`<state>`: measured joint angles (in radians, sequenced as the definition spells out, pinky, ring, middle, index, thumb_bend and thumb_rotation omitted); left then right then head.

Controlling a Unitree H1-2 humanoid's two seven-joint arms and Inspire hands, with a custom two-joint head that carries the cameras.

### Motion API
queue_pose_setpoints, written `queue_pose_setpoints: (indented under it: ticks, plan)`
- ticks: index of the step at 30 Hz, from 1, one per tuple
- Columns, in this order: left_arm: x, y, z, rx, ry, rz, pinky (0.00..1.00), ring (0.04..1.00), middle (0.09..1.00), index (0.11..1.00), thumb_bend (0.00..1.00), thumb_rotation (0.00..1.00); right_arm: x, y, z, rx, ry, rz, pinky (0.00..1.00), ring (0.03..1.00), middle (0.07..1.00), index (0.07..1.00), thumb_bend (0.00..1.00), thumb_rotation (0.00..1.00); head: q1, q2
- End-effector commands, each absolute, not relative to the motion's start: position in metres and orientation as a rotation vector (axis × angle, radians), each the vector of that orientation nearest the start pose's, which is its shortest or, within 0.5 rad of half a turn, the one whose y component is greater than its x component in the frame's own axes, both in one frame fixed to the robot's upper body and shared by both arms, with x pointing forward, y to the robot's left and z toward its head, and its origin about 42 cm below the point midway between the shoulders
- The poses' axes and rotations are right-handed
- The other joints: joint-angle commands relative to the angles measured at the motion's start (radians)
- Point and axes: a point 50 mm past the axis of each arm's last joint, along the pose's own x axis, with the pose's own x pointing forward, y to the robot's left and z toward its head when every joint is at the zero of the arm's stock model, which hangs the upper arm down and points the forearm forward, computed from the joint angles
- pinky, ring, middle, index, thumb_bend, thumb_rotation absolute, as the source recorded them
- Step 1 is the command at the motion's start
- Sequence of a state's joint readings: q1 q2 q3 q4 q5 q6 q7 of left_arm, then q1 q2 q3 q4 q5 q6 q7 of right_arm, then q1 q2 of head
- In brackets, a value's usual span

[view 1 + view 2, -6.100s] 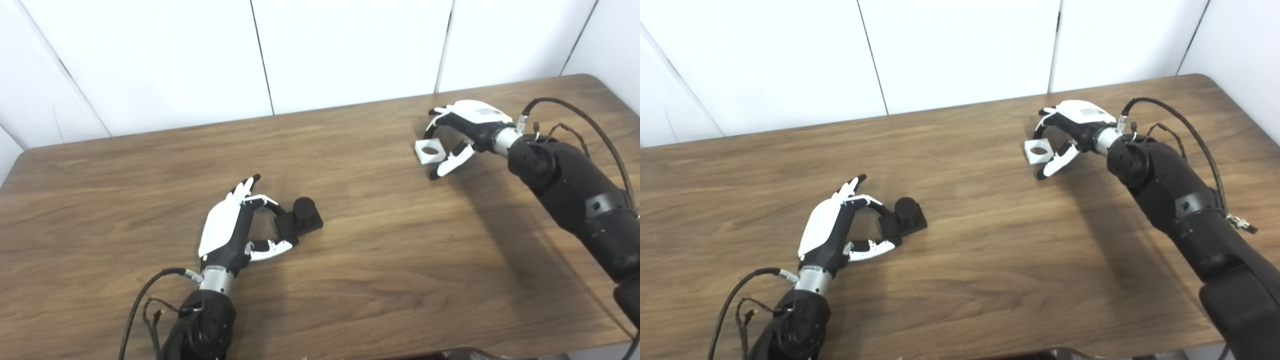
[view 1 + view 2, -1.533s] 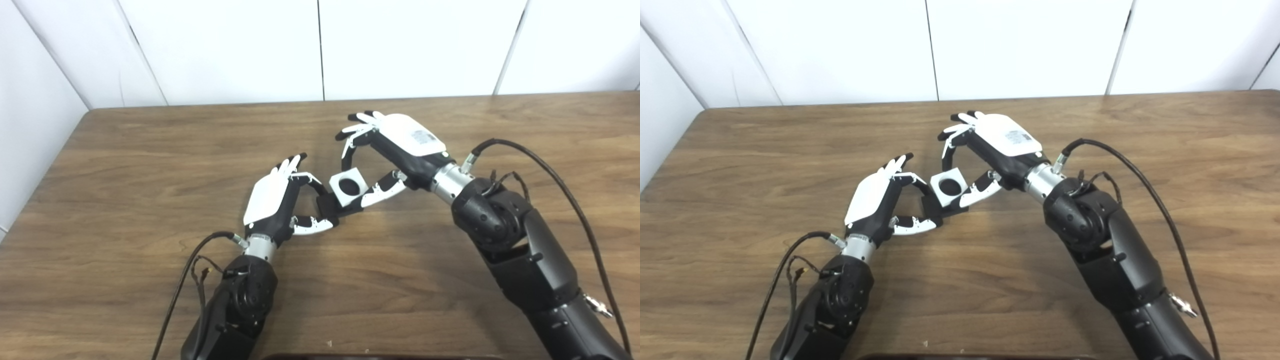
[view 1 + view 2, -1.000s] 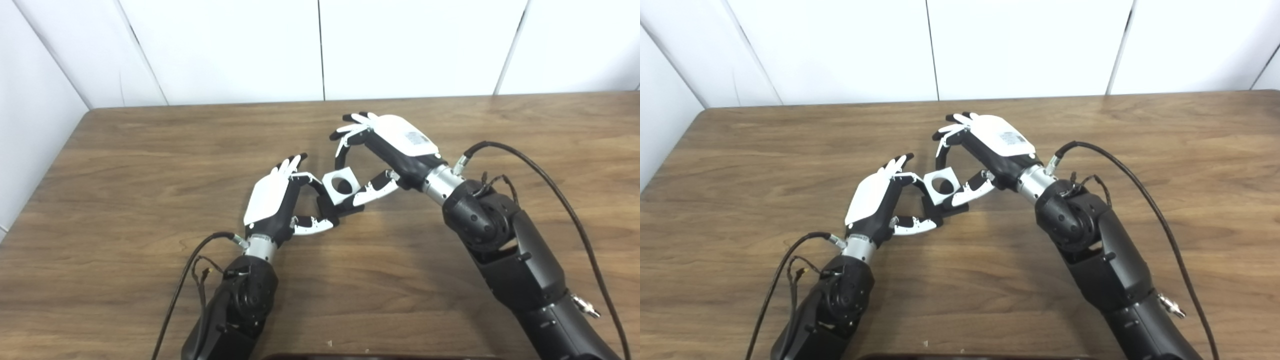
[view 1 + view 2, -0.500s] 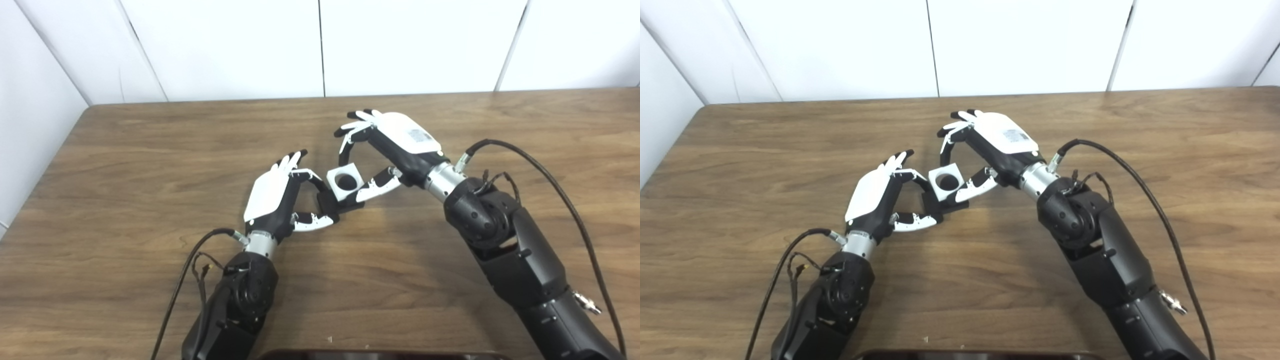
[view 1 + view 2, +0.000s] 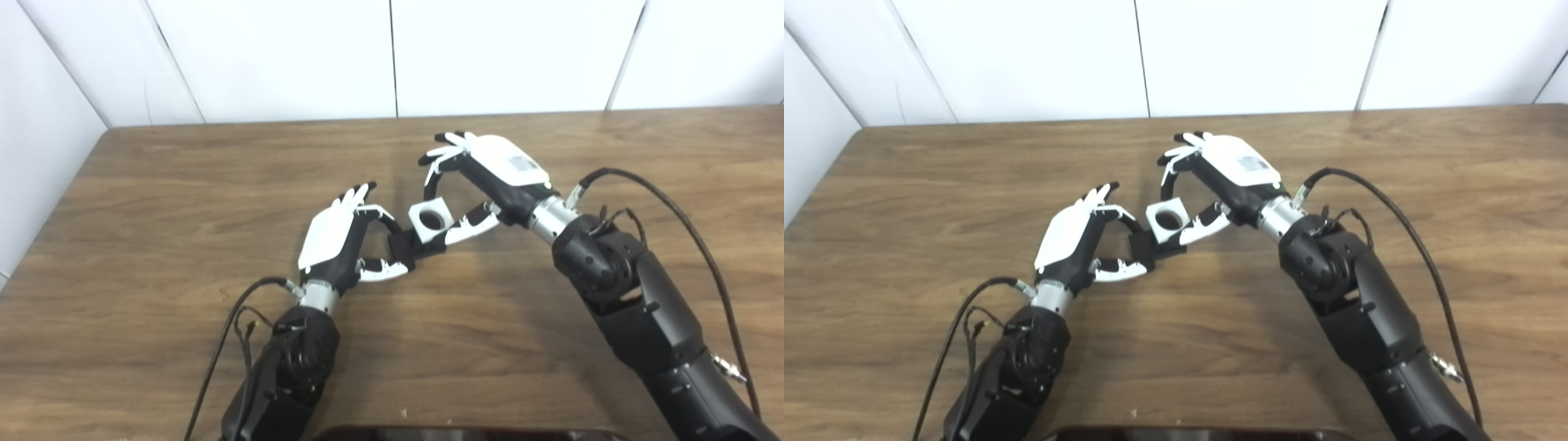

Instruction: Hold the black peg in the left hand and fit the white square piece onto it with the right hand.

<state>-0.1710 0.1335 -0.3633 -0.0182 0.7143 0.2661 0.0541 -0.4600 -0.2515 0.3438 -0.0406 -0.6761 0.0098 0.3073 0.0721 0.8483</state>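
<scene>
Middle of the frame: left robot hand (image 5: 334, 236) is clamped on the black peg (image 5: 401, 245) base up off the table (image 5: 184, 184), and right robot hand (image 5: 484, 177) is pinching the white square piece (image 5: 430, 217), hovering just above the peg. To do this well I'd level the piece, center its hole over the peg, then push straight down. Both eye views show some of the dark base left of the piece; the peg top is hidden in both.
</scene>
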Motion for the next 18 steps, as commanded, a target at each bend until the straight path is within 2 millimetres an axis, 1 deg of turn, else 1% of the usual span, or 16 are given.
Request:
queue_pose_setpoints:
  ticks: [1, 6, 10, 14, 18]
  plan:
    - [0.314, 0.160, 0.114, 0.947, 0.002, -0.192, 1.00, 1.000, 0.982, 0.491, 0.52, 0.08, 0.392, -0.153, 0.237, -1.052, -0.474, 0.483, 1.00, 0.932, 0.801, 0.481, 0.52, 0.14, 0.005, 0.003]
    - [0.312, 0.156, 0.116, 0.938, 0.004, -0.191, 1.00, 1.000, 0.987, 0.491, 0.52, 0.09, 0.392, -0.154, 0.226, -1.045, -0.433, 0.500, 1.00, 0.931, 0.802, 0.481, 0.52, 0.14, 0.018, 0.010]
    - [0.311, 0.153, 0.118, 0.931, 0.004, -0.189, 1.00, 1.000, 0.985, 0.491, 0.52, 0.09, 0.390, -0.149, 0.207, -1.030, -0.385, 0.518, 1.00, 0.930, 0.810, 0.481, 0.52, 0.14, 0.029, 0.016]
    - [0.310, 0.151, 0.118, 0.926, 0.007, -0.192, 1.00, 1.000, 0.987, 0.491, 0.52, 0.08, 0.388, -0.146, 0.194, -1.009, -0.362, 0.529, 1.00, 0.928, 0.810, 0.481, 0.52, 0.14, 0.043, 0.020]
    - [0.310, 0.150, 0.117, 0.926, 0.006, -0.191, 1.00, 1.000, 0.984, 0.491, 0.52, 0.09, 0.385, -0.138, 0.183, -0.990, -0.344, 0.540, 1.00, 0.933, 0.811, 0.482, 0.52, 0.14, 0.048, 0.022]
